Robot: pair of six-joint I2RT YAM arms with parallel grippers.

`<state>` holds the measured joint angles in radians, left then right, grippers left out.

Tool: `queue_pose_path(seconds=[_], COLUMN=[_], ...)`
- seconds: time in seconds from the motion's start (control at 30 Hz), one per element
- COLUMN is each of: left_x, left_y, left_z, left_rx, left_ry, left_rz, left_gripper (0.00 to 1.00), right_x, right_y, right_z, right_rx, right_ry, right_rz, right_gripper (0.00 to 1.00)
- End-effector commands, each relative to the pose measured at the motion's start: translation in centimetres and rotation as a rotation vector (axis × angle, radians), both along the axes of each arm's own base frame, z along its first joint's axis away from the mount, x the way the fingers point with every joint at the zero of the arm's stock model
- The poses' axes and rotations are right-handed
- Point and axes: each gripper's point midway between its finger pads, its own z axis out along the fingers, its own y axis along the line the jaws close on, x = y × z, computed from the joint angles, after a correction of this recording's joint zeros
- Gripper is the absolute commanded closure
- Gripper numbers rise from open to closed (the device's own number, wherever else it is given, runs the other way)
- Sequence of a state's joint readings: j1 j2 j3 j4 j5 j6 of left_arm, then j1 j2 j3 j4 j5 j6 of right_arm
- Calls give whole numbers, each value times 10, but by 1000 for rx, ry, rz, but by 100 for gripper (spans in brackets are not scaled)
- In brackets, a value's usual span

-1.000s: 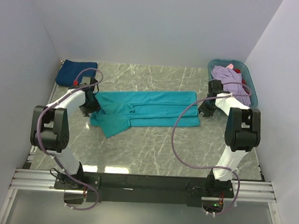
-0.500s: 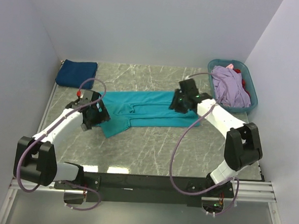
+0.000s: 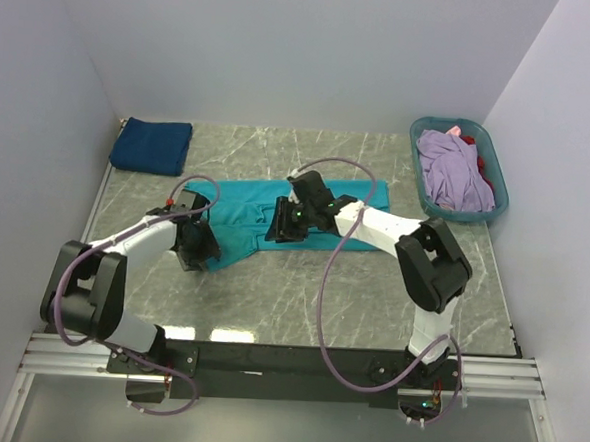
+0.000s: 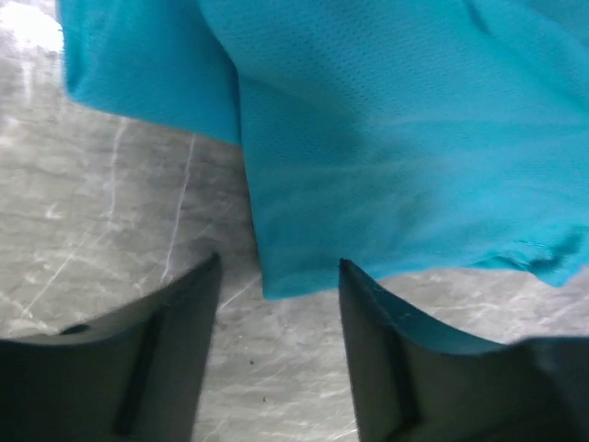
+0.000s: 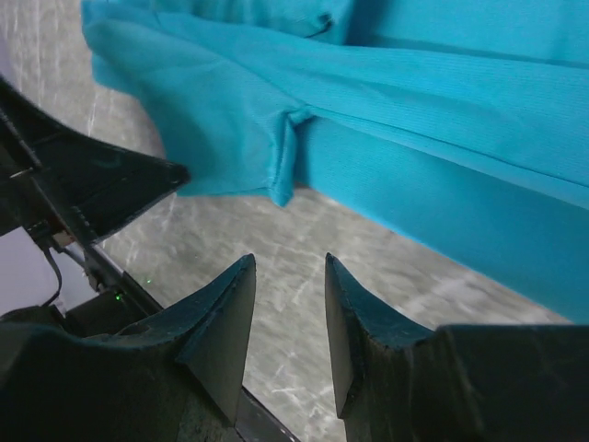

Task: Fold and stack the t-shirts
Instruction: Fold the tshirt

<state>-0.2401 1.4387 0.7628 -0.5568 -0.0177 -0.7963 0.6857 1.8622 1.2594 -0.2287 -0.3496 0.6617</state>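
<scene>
Tabletop of grey marble-patterned stone [image 3: 301, 292] is carrying every item below. Left gripper [image 3: 197, 245] is sitting low at the near-left end of the teal short-sleeved cloth t-shirt [image 3: 241, 208], its fingers [image 4: 175, 313] standing apart with nothing pinched and the cloth's hem lying just past the tips. Right gripper [image 3: 280, 223] is hanging over the middle of the same tee, jaws parted narrowly, bare marble showing between them. The teal tee is lying lengthwise across mid-table. Folded navy t-shirt [image 3: 151, 144] is resting at the far left corner. Teal-blue plastic laundry basket [image 3: 459, 125], far right, is holding a crumpled lavender t-shirt [image 3: 453, 173] with a red t-shirt [image 3: 482, 170] peeping beside it.
</scene>
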Motion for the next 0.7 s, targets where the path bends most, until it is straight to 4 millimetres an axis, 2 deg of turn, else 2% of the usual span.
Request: queue_pose_path(seconds=[0.0, 0.1, 0.2, 0.23, 0.27, 0.37, 0.4, 0.47, 0.5, 0.57, 0.6, 0.67], left_x=[10, 8, 9, 10, 10, 23, 36, 48, 62, 75, 90, 104], left_y=[-13, -16, -17, -17, -17, -19, -20, -21, -23, -24, -20, -16], left_z=[-1, -6, -6, -4, -3, 12, 24, 33, 46, 52, 64, 63], left_rx=[-42, -44, -49, -49, -46, -44, -38, -28, -33, -28, -6, 21], left_ry=[-16, 4, 4, 2, 3, -28, -64, -81, -111, -119, -157, -157], left_rz=[-14, -23, -30, -31, -34, -41, -42, -57, -57, -68, -54, -50], left_gripper=[44, 58, 77, 91, 98, 99, 99, 99, 99, 99, 99, 99], right_x=[9, 9, 9, 8, 10, 9, 13, 10, 12, 9, 9, 7], right_y=[25, 24, 19, 16, 13, 2, -4, -14, -20, -30, -34, -44], right_z=[21, 15, 14, 14, 13, 14, 13, 13, 13, 15, 17, 19], right_rx=[92, 82, 60, 47, 30, -16, -43, -84, -108, -136, -146, -177], right_ry=[-37, -31, -40, -45, -58, -82, -101, -119, -133, -152, -161, -187], right_rz=[33, 32, 29, 30, 19, 15, -5, -10, -25, -34, -37, -48], right_gripper=[57, 57, 57, 57, 57, 57, 57, 57, 57, 57, 57, 57])
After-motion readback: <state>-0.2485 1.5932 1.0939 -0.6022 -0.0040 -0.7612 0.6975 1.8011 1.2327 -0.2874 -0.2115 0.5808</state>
